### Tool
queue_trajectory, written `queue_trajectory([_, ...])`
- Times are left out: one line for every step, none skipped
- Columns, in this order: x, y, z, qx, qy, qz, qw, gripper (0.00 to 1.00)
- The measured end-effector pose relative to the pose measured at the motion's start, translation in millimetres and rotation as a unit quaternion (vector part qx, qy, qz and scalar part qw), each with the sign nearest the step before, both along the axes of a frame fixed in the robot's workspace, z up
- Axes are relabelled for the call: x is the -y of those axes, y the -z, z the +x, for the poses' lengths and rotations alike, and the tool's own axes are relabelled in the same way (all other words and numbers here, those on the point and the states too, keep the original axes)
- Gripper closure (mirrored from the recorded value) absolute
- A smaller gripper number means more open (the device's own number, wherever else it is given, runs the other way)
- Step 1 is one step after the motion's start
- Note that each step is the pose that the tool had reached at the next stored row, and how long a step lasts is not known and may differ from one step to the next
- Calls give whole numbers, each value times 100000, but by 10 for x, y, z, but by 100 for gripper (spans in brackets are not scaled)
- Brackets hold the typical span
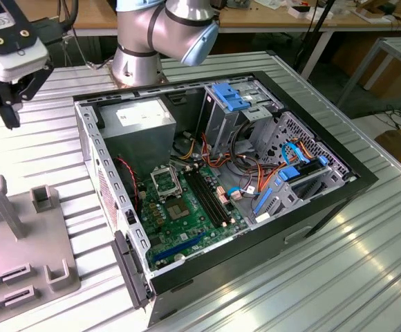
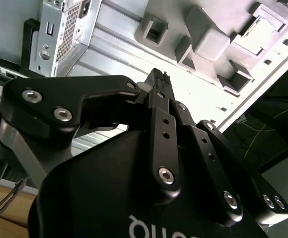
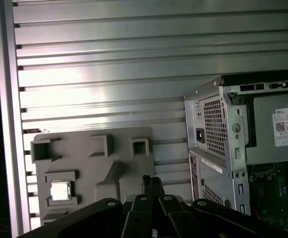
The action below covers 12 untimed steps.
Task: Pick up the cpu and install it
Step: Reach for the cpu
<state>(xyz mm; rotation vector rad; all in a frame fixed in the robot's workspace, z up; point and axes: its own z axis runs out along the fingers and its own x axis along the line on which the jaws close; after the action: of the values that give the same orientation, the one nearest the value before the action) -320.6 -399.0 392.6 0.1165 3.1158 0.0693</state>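
Observation:
The cpu (image 3: 59, 190) is a small silvery square lying flat in a recessed holder on the grey fixture plate (image 3: 119, 148), seen in the first wrist view. My gripper (image 3: 151, 179) hangs above that plate, off to one side of the cpu and not touching it. In the second wrist view the black fingertips (image 2: 157, 75) are pressed together with nothing between them. In the exterior view the gripper (image 1: 10, 117) is high above the table at the exterior view's left, beside the open computer case (image 1: 90, 131). Inside the case, the silvery metal-framed square socket (image 1: 164, 181) sits on the green motherboard (image 1: 187, 221).
The fixture plate (image 1: 21, 263) carries several upright grey holders. The grey power-supply box (image 1: 142, 117), the black memory slots (image 1: 211, 197), cables and blue drive brackets (image 1: 231, 97) crowd the case. The arm's base (image 1: 142, 48) stands behind the case on the ribbed metal table (image 1: 325, 277).

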Motion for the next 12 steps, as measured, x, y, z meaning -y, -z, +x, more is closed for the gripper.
queue_trajectory([0,1,-31,-2,6,5,100000,89])
queue_trajectory([0,0,-60,-15,8,-2,100000,89])
queue_trajectory([0,1,-108,-30,10,1,100000,89])
queue_trajectory([0,1,-151,-48,7,1,100000,89])
queue_trajectory([0,1,-178,-62,7,0,100000,89])
queue_trajectory([0,2,-194,-71,4,-2,100000,89])
queue_trajectory([0,2,-197,-69,7,2,100000,89])
queue_trajectory([0,2,-197,-70,4,-1,100000,89])
queue_trajectory([0,2,-197,-67,1,3,100000,89])
queue_trajectory([0,2,-198,-68,2,1,100000,89])
queue_trajectory([2,1,-202,-77,0,-4,100000,89])
queue_trajectory([4,1,-210,-74,7,-2,100000,89])
